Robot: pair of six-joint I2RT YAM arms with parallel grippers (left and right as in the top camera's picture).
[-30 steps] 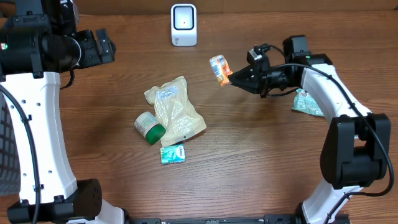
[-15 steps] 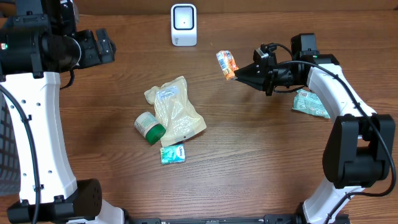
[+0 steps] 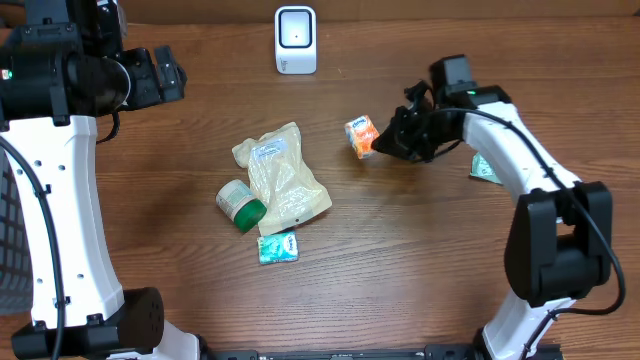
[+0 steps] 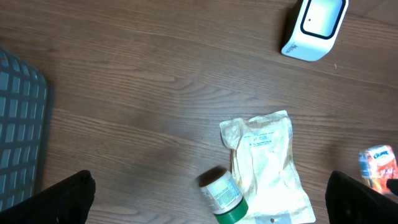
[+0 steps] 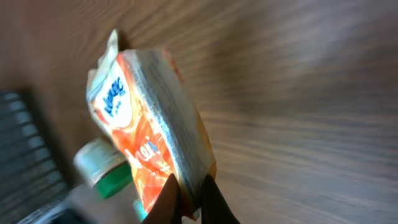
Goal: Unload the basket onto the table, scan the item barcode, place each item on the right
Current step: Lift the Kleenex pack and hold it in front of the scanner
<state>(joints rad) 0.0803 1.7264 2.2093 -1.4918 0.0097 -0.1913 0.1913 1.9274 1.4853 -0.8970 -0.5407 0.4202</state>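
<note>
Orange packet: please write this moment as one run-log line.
right claw: shut on orange packet | scanner: apart from packet | left claw: open, empty

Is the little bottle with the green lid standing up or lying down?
Lying down. The bottle rests on its side on the table, its white side showing and its green lid pointing sideways.
</note>
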